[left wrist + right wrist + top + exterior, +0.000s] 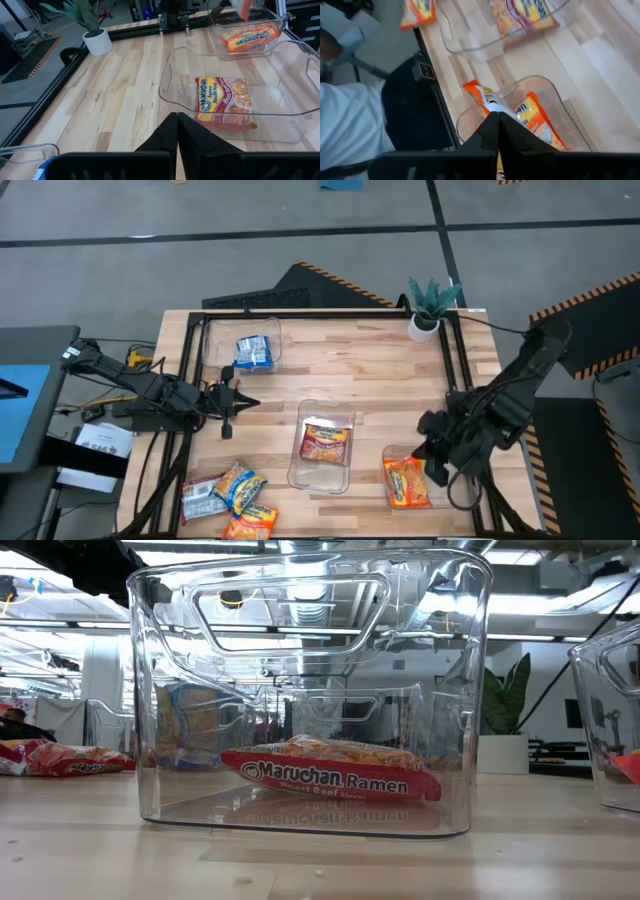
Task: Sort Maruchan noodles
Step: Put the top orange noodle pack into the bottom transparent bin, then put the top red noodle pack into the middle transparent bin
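Observation:
Three clear bins stand on the wooden table. The far-left bin (242,345) holds a blue packet (254,352). The middle bin (322,445) holds a red-brown packet (326,442) lying flat on its floor (335,775). The right bin (410,480) holds an orange packet (405,482). Loose packets (228,502) lie at the table's near-left corner. My left gripper (232,402) is shut and empty, left of the middle bin (235,95). My right gripper (438,470) is over the right bin (520,115), shut on another orange packet (479,96). My right gripper pinches an orange packet between its two fingers, slanting down from above. One end of the packet (476,92) pokes out past the fingertips. The packet is lifted clear and shows above the right bin in the left wrist view (243,7); the fingers hide the place of contact.
A potted plant (432,308) stands at the far-right corner. A black frame rail (300,313) runs around the table. Bare wood lies between the far-left bin and the plant. A person in a white sleeve (350,125) is beside the table's near edge.

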Tool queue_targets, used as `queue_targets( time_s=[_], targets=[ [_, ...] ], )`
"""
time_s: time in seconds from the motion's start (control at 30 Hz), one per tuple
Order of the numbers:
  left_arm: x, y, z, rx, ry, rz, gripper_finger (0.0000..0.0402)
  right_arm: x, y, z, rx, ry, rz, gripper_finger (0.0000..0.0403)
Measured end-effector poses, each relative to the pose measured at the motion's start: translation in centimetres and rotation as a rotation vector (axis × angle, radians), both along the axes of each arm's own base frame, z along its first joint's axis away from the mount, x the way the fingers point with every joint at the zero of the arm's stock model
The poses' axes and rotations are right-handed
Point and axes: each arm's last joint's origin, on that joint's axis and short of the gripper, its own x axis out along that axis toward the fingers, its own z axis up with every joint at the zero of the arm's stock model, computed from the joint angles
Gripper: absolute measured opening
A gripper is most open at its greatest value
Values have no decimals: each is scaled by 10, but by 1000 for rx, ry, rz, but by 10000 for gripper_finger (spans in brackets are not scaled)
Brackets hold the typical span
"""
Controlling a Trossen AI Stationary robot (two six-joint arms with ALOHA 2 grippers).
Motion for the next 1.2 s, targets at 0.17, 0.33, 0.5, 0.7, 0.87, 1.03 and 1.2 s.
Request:
queue_targets(
  time_s=[0.17, 0.33, 0.5, 0.7, 0.87, 1.03, 1.2],
  targets=[
    [0, 0, 0, 0, 0, 0, 0, 8, 5, -8, -15, 40, -3, 45],
    [0, 0, 0, 0, 0, 0, 0, 14, -3, -9, -30, 50, -37, 48],
    [0, 0, 0, 14, 2, -4, 0, 22, -18, -8, -144, 14, -17, 49],
    [0, 0, 0, 14, 2, -4, 0, 47, -42, -10, -481, -77, -72, 49],
    [0, 0, 0, 15, 2, -4, 0, 85, -68, -23, -692, -60, -214, 50],
    [0, 0, 0, 15, 3, -4, 0, 128, -100, -59, -761, 104, -264, 50],
    [0, 0, -1, 15, 12, -3, 0, 157, -133, -98, -780, 273, -246, 58]
  ],
)
